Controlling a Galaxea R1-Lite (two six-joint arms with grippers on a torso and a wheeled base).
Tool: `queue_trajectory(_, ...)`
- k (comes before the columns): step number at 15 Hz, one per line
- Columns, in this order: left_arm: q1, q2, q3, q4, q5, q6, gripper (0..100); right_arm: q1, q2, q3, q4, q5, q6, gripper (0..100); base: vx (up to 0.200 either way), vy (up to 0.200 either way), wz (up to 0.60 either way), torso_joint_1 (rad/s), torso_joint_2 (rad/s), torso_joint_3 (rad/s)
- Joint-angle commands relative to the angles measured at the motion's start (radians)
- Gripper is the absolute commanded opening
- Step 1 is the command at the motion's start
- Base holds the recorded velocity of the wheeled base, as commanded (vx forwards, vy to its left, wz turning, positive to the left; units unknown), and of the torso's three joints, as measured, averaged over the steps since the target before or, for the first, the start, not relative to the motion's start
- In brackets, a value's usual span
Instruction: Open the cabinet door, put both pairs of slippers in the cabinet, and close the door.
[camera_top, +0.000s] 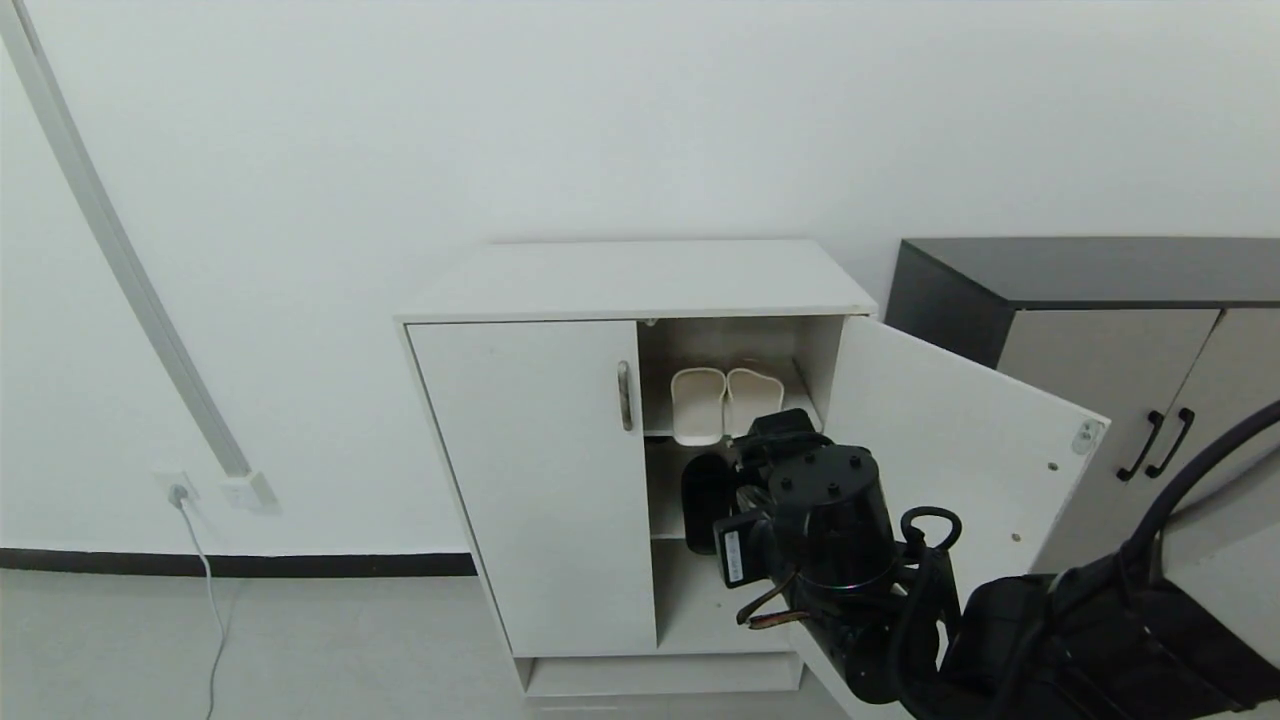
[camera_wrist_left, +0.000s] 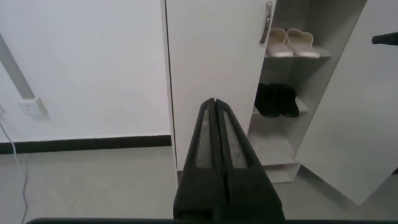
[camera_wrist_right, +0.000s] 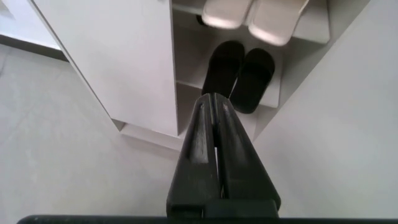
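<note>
We see L gripper (camera_wrist_left: 214, 107) fully closed, empty, out in front of the cabinet's (camera_top: 640, 282) closed L door (camera_top: 540, 480). Inside: white slippers (camera_top: 712, 402) on top shelf, black slippers (camera_wrist_right: 239, 78) on mid shelf, each pair side by side, long axes near-to-far. R gripper (camera_wrist_right: 215, 102) also closed, empty, just before black pair. R door (camera_top: 950, 440) swung wide.

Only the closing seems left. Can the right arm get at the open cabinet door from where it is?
Probably yes: the open door hangs right beside the right arm, nothing between them. The right claw is shut, so pushing looks likelier than gripping.
</note>
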Motion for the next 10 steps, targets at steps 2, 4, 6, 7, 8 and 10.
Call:
queue_trajectory(2,0.0,0.001,0.0,0.0,0.0,-0.001,0,0.0,0.003,0.005,0.0,0.0,0.0,0,0.0,0.0,0.0,0.178,-0.49,-0.312)
queue_trajectory(4,0.0,0.001,0.0,0.0,-0.002,-0.002,0,0.001,0.003,0.007,0.0,0.0,-0.003,0,0.0,0.0,0.0,0.195,-0.5,-0.31)
queue_trajectory(6,0.0,0.001,0.0,0.0,-0.002,-0.002,0,0.0,0.003,0.003,0.0,0.0,-0.006,0,0.0,0.0,0.0,0.207,-0.52,-0.317)
queue_trajectory(7,0.0,0.001,0.0,0.0,-0.002,-0.002,0,0.0,0.002,0.005,0.0,0.0,-0.006,0,0.0,0.0,0.0,0.212,-0.54,-0.32)
queue_trajectory(8,0.0,0.001,0.0,0.0,-0.002,-0.002,0,0.0,0.002,0.007,0.0,0.0,-0.006,0,0.0,0.0,0.0,0.212,-0.53,-0.32)
queue_trajectory(10,0.0,0.001,-0.001,0.0,-0.002,-0.005,0,0.0,-0.001,0.007,-0.002,0.001,-0.005,0,0.0,0.0,0.0,0.241,-0.55,-0.317)
